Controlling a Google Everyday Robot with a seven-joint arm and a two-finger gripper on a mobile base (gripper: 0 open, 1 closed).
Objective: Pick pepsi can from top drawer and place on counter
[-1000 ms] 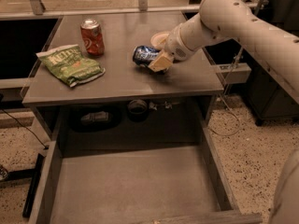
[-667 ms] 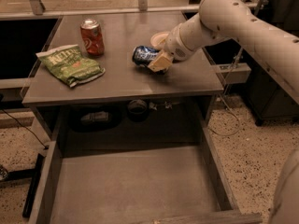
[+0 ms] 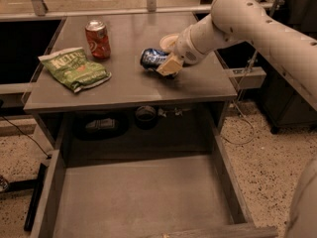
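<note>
The pepsi can [image 3: 152,58] is seen lying on its side on the counter [image 3: 133,86], right of centre on the surface, with the gripper [image 3: 166,63] pressed against its right end; whether the jaws are clamped on it or released cannot be told. Compared with a second ago, nothing is seen to have shifted: can and gripper are found in the same spot, so the placing is judged done or nearly so, with only release and withdrawal left. The top drawer [image 3: 138,197] is pulled out below, no can in it. A red soda can [image 3: 97,38] and a green chip bag [image 3: 74,69] are left well apart at the left
</note>
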